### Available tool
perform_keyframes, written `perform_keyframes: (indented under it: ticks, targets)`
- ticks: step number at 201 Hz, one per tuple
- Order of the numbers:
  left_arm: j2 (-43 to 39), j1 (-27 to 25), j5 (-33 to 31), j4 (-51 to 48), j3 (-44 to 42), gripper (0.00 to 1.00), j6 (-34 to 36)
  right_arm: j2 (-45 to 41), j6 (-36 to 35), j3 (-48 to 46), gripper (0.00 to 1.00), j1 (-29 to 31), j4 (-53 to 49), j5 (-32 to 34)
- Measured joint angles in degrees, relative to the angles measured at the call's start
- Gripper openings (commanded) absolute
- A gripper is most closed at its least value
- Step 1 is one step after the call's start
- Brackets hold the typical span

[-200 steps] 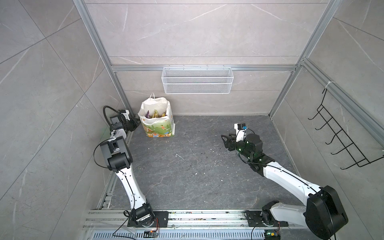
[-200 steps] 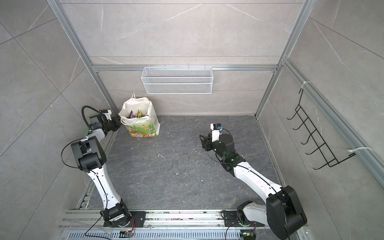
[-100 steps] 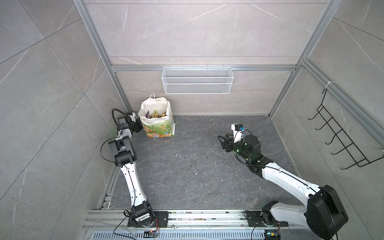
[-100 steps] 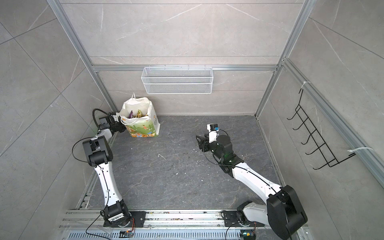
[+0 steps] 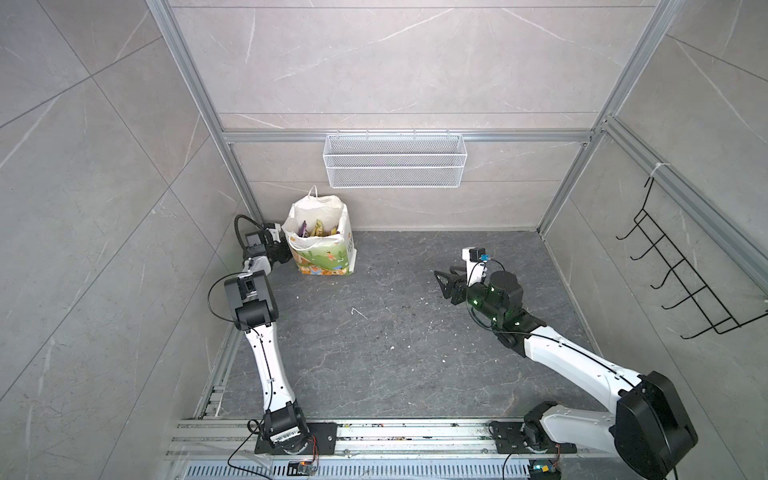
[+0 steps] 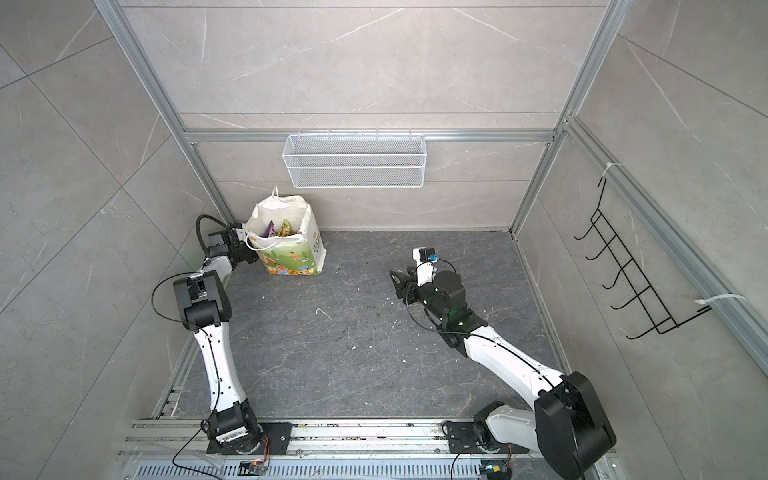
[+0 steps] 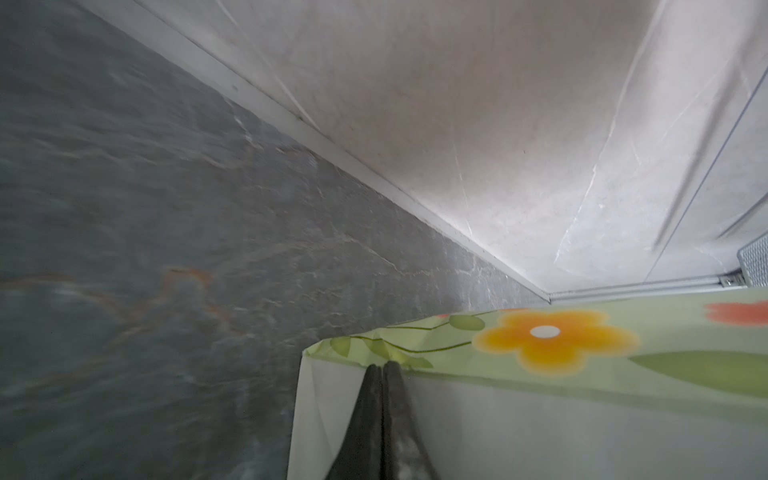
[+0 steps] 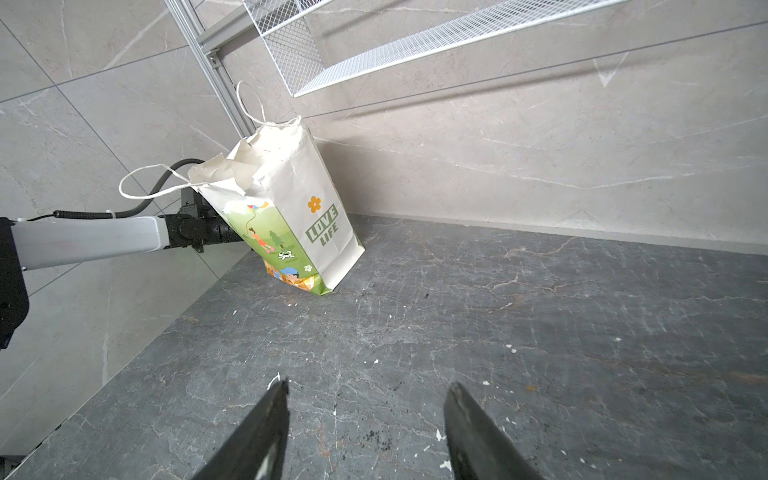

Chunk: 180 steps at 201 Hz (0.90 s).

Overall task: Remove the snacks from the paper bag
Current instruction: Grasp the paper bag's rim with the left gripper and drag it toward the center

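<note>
Built alike, left arm (image 5: 266, 365) and right arm (image 5: 582, 359): smooth white shells along the long links, blocky black housings at the joints. Bolted to black plates (image 5: 324, 434) on a silver rail (image 5: 395, 433) at the near edge. Trailed by a ribbed black hose (image 8: 83, 214) at the left wrist. Lit by a small green lamp (image 5: 473, 300) on the right wrist. Ended in a left hand (image 7: 382, 365) and a right hand (image 8: 365, 388) of dull black, tapering fingers (image 8: 266, 428). Topped on the right by a white camera block (image 5: 471, 266) with a blue bit.
</note>
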Motion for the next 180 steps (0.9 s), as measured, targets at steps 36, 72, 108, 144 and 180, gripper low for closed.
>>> perform_keyframes:
  ticks: [36, 72, 108, 144, 180]
  targets:
    - [-0.17, -1.79, 0.15, 1.07, -3.76, 0.0, 1.18, -1.77, 0.26, -1.14, 0.62, 0.0, -0.22, -0.02]
    - [-1.53, -2.89, 0.17, 1.62, -6.05, 0.0, 1.99, -2.86, 1.07, -2.05, 0.62, 0.0, -0.31, -0.04]
    - [-1.73, -4.11, 0.42, 2.29, -6.49, 0.0, 1.66, -3.93, 1.07, -2.27, 0.63, 0.0, -0.74, 0.0]
    - [-3.08, -5.86, 1.09, 3.8, -8.85, 0.0, 0.9, -4.42, 1.05, -2.27, 0.64, 0.0, -0.79, 0.02]
    - [-4.35, -8.2, 2.01, 3.63, -10.43, 0.0, 0.39, -4.22, 1.07, -2.27, 0.65, 0.0, -0.61, 0.15]
